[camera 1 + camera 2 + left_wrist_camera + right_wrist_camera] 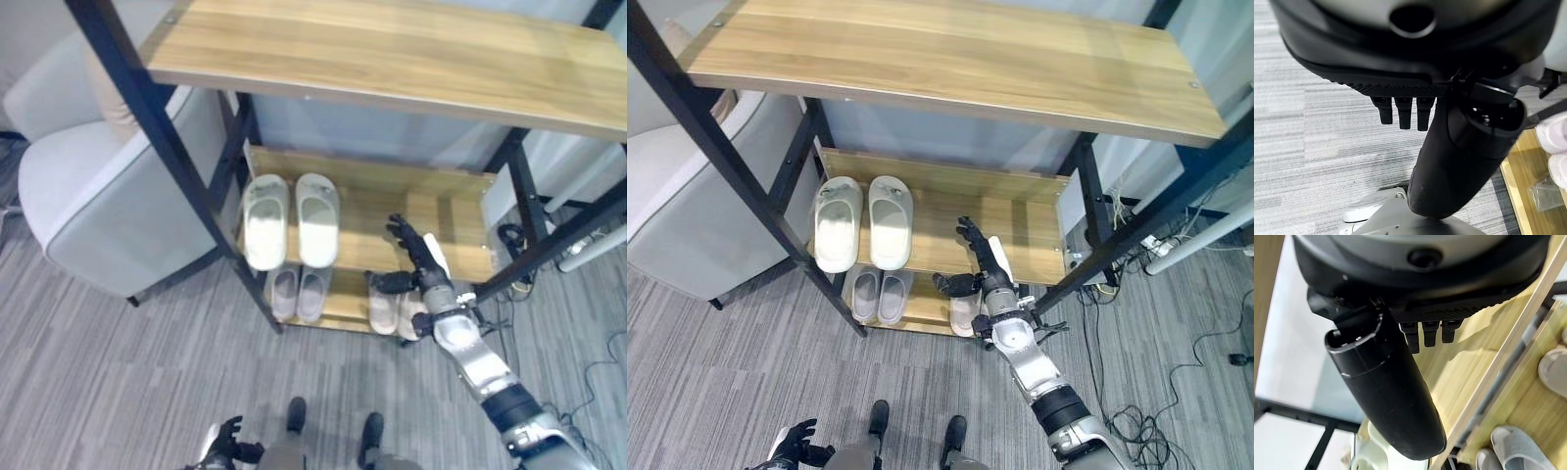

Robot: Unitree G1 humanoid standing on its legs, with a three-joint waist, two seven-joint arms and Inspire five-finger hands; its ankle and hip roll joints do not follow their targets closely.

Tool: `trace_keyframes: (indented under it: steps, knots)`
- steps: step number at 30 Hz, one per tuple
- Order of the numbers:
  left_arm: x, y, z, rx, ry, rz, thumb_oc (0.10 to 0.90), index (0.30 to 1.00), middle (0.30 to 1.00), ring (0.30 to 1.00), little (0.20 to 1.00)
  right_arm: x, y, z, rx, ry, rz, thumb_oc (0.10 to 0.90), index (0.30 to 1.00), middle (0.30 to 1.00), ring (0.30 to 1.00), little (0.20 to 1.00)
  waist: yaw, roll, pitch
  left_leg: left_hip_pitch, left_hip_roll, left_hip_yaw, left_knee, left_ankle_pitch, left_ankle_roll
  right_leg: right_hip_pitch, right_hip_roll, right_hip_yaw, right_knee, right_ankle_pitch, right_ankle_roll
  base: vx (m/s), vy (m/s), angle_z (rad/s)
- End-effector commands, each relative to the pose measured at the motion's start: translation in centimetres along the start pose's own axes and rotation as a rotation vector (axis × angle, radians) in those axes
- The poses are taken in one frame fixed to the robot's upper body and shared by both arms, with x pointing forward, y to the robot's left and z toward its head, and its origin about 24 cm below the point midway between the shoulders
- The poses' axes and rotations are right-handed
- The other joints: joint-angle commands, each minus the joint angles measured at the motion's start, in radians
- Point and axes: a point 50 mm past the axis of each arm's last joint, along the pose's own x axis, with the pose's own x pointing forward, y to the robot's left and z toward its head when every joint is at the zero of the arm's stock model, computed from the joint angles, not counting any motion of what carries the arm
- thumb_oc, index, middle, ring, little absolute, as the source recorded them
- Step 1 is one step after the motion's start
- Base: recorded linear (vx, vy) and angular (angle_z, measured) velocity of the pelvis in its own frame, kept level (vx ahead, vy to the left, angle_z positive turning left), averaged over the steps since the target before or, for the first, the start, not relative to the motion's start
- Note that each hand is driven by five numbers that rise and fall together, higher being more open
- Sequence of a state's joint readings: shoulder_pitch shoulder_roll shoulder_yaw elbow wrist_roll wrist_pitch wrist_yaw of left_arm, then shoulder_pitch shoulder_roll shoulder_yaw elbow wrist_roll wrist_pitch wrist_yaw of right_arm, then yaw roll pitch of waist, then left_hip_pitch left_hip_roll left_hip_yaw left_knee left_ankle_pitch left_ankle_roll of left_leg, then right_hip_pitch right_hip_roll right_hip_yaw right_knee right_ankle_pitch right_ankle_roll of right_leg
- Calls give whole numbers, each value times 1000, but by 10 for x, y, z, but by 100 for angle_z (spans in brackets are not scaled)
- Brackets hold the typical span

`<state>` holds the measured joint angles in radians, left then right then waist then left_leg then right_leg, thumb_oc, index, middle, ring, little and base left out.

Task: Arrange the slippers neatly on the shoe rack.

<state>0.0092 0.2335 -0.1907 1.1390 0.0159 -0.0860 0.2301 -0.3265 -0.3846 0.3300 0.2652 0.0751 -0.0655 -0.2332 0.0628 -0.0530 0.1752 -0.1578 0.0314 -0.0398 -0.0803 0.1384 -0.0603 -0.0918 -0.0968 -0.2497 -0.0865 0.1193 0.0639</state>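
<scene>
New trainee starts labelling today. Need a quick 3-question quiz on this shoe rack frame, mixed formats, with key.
1. True or false: the white slippers lie side by side on the middle shelf of the rack.
2. Multiple choice: where is the right hand? A) gripping a white slipper; B) over the bare right part of the middle shelf, fingers straight, holding nothing; C) down by the carpet.
3. Fill in: the grey slippers sit on the ______ shelf, under the white pair.

Key: 1 true. 2 B. 3 bottom. The left hand hangs low over the carpet, fingers relaxed.
</scene>
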Motion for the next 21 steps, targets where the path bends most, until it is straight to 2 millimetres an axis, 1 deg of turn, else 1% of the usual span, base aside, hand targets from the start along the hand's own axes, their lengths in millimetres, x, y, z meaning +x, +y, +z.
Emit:
trace_keyframes:
  steps: [1, 3, 4, 6, 7, 8, 10, 11, 12, 13, 14, 15, 16, 17, 21]
  knots:
    - [-2, -14, -6, 69, 23, -48, 800, 900, 900, 900, 900, -1, -18, 50, -40, -288, -23, 800, 900, 900, 900, 900, -10, -3, -57, 47, -1, 79, -7, -108, -6, 12, -32, 15, 24, -83, 62, 0, 0, 0]
    - [-4, -16, -10, 68, 33, -60, 800, 900, 900, 900, 900, -17, -22, 43, -61, -286, 14, 800, 900, 900, 900, 900, -26, 4, -67, 58, 4, 88, -7, -108, -9, 21, -26, 22, 22, -86, 61, 10, -22, -7]
    - [-4, -17, -10, 69, 34, -61, 800, 900, 900, 900, 900, -17, -22, 43, -61, -285, 15, 800, 900, 900, 900, 900, -25, 5, -67, 59, 4, 88, -7, -109, -9, 22, -26, 22, 22, -86, 61, 15, -22, -7]
    - [-5, -19, -13, 73, 38, -76, 800, 900, 900, 900, 900, -29, -24, 35, -64, -266, 42, 800, 900, 900, 900, 900, -33, 8, -73, 67, 7, 92, -7, -109, -10, 29, -23, 25, 22, -89, 61, 10, -18, -9]
    - [-6, -21, -14, 80, 42, -90, 800, 900, 900, 900, 900, -41, -23, 25, -73, -229, 80, 800, 900, 900, 900, 900, -45, 10, -78, 76, 9, 96, -7, -110, -12, 36, -20, 31, 23, -91, 60, 3, -24, -9]
    - [-6, -21, -14, 81, 43, -91, 800, 900, 900, 900, 900, -42, -23, 24, -73, -227, 80, 800, 900, 900, 900, 900, -44, 11, -79, 77, 9, 97, -7, -110, -12, 36, -19, 31, 23, -91, 60, 17, -16, -11]
    - [-6, -23, -16, 83, 51, -103, 800, 900, 900, 900, 900, -55, -21, 14, -90, -187, 120, 800, 900, 900, 900, 900, -56, 12, -85, 85, 12, 101, -7, -111, -14, 43, -16, 35, 23, -94, 59, 14, -14, -13]
    - [-7, -23, -16, 84, 51, -104, 800, 900, 900, 900, 900, -56, -21, 14, -90, -185, 121, 800, 900, 900, 900, 900, -55, 12, -86, 86, 12, 101, -7, -111, -14, 44, -16, 35, 23, -94, 59, -1, -30, -11]
    - [-6, -24, -15, 85, 48, -111, 800, 900, 900, 900, 900, -69, -19, 0, -126, -127, 158, 800, 900, 900, 900, 900, -67, 12, -88, 93, 16, 105, -7, -111, -16, 49, -12, 39, 22, -96, 59, -3, -30, -12]
    - [-7, -26, -14, 87, 46, -117, 800, 900, 900, 900, 900, -77, -17, -7, -141, -97, 182, 800, 900, 900, 900, 900, -72, 13, -91, 97, 18, 107, -7, -112, -17, 53, -10, 41, 22, -97, 58, -9, -52, -8]
    - [-7, -28, -13, 90, 39, -129, 800, 900, 900, 900, 900, -90, -15, -24, -191, -23, 221, 800, 900, 900, 900, 900, -82, 12, -94, 104, 21, 111, -7, -112, -18, 55, -7, 46, 22, -99, 59, -6, -33, -8]
    - [-7, -28, -13, 90, 39, -130, 800, 900, 900, 900, 900, -90, -15, -25, -192, -23, 221, 800, 900, 900, 900, 900, -82, 13, -94, 104, 21, 111, -7, -112, -18, 55, -6, 46, 22, -99, 58, -11, -46, -5]
    - [-7, -30, -11, 96, 33, -141, 800, 900, 900, 900, 900, -103, -12, -44, -264, 61, 268, 800, 900, 900, 900, 900, -89, 12, -97, 109, 24, 115, -7, -111, -19, 58, -3, 51, 22, -99, 59, -4, -24, -10]
    - [-7, -30, -11, 96, 34, -142, 800, 900, 900, 900, 900, -103, -12, -44, -265, 61, 268, 800, 900, 900, 900, 900, -89, 13, -97, 110, 24, 115, -7, -111, -19, 58, -3, 52, 22, -100, 59, -4, -31, -17]
    - [-6, -33, -7, 133, 10, -163, 800, 900, 900, 900, 900, -125, -7, -87, -377, 238, 335, 800, 900, 900, 900, 900, -103, 14, -99, 121, 28, 127, -7, -112, -20, 64, 2, 65, 20, -100, 59, -9, -26, -15]
